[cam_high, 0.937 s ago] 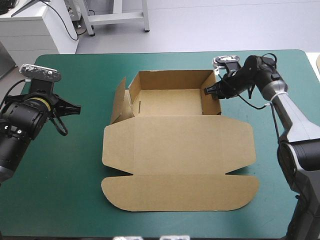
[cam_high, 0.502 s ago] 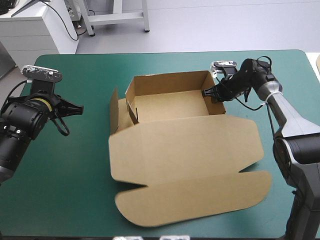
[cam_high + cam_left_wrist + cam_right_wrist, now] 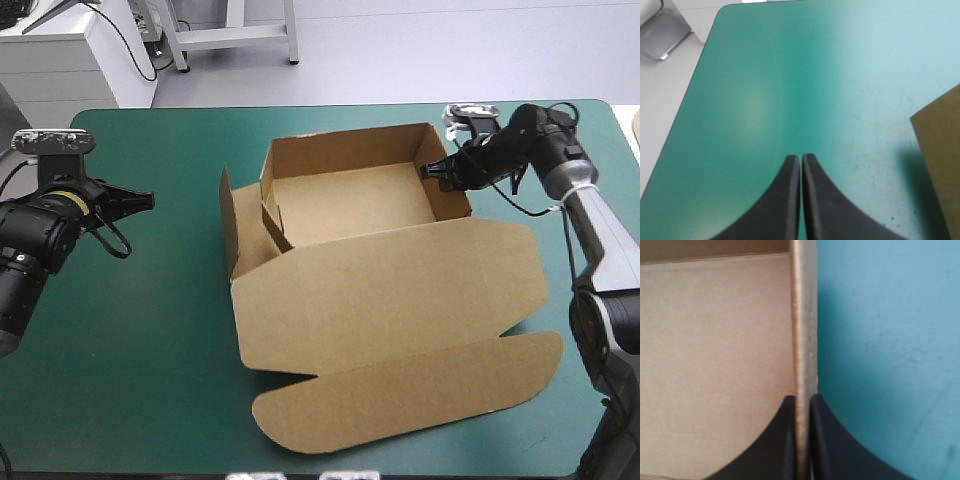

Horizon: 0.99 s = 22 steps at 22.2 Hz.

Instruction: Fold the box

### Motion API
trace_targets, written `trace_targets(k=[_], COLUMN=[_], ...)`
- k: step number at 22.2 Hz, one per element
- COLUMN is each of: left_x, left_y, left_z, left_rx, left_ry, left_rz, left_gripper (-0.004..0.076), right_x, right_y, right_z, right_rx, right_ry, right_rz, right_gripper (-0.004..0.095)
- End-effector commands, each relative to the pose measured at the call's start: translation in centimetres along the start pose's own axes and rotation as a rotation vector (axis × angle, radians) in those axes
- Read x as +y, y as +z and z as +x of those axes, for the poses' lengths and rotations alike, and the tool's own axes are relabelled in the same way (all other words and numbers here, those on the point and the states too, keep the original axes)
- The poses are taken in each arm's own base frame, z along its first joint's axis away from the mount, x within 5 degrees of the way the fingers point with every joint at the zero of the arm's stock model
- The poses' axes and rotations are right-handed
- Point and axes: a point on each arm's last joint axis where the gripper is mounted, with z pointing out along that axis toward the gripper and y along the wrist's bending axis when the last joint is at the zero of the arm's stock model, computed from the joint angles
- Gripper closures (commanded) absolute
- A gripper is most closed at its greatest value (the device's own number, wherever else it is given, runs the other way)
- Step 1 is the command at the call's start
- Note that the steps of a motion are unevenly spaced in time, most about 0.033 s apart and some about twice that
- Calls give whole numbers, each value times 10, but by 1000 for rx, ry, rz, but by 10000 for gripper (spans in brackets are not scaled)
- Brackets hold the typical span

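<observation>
Cardboard is what has to be handled: the brown box (image 3: 350,205) is seen near the middle of the teal-green tabletop (image 3: 130,330), turned askew. Its tray part lies toward the far edge with walls raised, and its lid (image 3: 390,300) is laid flat toward the near edge. The board is judged light and stiff, yet easily creased off its score lines and likely to slide on the tabletop. A hold on a wall's upper rim, close to a corner, is therefore judged best, with the flat lid left free to drag. The right end effector (image 3: 802,399) is clamped on the tray's right wall (image 3: 804,315), 1 black finger inside and 1 outside, the sheet pinched between them. The left end effector (image 3: 801,157) is closed on nothing, its 2 fingers pressed together above bare tabletop. It is well apart from the box's left wall (image 3: 232,225), which is splayed outward and not yet tucked. No brand, label or writing can be read on the board.
</observation>
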Motion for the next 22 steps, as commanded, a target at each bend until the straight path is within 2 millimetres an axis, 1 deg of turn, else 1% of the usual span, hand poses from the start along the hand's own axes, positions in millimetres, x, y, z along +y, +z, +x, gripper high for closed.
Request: trace_targets(k=[1, 2, 3, 4, 5, 6, 7, 8, 9, 12, 14, 15, 18, 22], left_x=[8, 6, 4, -3, -9, -19, -25, -34, -40, -51, -56, -58, -60, -58], left_y=[-3, 6, 11, 21, 25, 34, 37, 39, 41, 34, 21, 10, -5, -26], left_z=[-15, -14, -14, -14, -15, -16, -18, -21, -22, -25, -28, -28, -27, -27], left_rx=[-90, -63, -50, -27, -19, -9, -9, -17, -19, -23, -63, -71, -73, -113], left_ry=[-126, -182, -204, -242, -262, -301, -325, -366, -371, -390, -334, -305, -260, -227], left_rz=[65, 136, 182, 278, 334, 439, 500, 612, 681, 847, 955, 1013, 1073, 1092], left_gripper=[724, 724, 724, 724, 724, 724, 725, 725, 725, 729, 731, 731, 731, 731], right_x=[8, 9, 11, 15, 18, 23, 26, 31, 34, 37, 37, 36, 36, 36], right_y=[-73, -93, -103, -122, -129, -142, -149, -159, -165, -171, -171, -171, -172, -172], right_z=[-8, -6, -5, -3, -2, 0, 2, 5, 8, 10, 10, 10, 9, 6], right_rx=[-183, -217, -237, -283, -303, -336, -348, -363, -368, -379, -379, -379, -388, -421], right_ry=[23, 18, 16, 10, 11, 4, -1, -20, -29, -41, -41, -42, -41, -40], right_rz=[-34, -40, -50, -77, -96, -115, -121, -122, -124, -123, -123, -121, -117, -107], right_gripper=[928, 928, 928, 928, 927, 928, 927, 928, 927, 927, 927, 927, 927, 927])
